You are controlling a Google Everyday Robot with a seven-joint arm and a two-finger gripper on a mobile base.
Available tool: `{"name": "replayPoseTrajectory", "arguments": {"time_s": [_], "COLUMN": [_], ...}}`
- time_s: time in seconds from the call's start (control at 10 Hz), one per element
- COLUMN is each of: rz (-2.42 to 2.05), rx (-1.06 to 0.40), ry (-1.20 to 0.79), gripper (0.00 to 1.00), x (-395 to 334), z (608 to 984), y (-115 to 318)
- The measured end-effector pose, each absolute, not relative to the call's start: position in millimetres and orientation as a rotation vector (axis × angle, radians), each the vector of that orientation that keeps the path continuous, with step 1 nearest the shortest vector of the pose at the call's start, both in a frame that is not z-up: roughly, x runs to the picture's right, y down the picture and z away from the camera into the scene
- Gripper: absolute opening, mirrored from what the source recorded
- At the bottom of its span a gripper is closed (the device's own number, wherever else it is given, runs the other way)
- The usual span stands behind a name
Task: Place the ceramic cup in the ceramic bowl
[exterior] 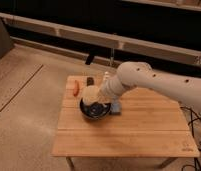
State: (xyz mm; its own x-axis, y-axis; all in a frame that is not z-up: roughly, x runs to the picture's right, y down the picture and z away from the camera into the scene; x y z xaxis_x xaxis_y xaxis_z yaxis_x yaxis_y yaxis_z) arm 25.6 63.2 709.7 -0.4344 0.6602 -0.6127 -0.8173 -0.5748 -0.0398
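Ceramic cup (92,93) hung at the tip of my end effector (98,93), which was closed around it. The ceramic bowl (96,115) lay directly beneath on the worktop (136,135). Pickup and carry looked done. I could not tell whether the cup touched the bowl. Left, by my judgement: lower, release, withdraw. A blue-grey block (117,108) lay below my wrist, just beside the bowl.

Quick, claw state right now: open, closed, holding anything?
Claw: closed on the ceramic cup, over the ceramic bowl.
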Motion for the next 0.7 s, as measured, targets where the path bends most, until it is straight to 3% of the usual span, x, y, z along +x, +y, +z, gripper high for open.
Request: {"name": "replayPoseTrajectory", "arguments": {"time_s": [0.7], "rz": [1.535], "rx": [-0.329], "ry": [0.800], "gripper": [0.00], "x": [44.2], "z": [769.0], "y": [39.1]}}
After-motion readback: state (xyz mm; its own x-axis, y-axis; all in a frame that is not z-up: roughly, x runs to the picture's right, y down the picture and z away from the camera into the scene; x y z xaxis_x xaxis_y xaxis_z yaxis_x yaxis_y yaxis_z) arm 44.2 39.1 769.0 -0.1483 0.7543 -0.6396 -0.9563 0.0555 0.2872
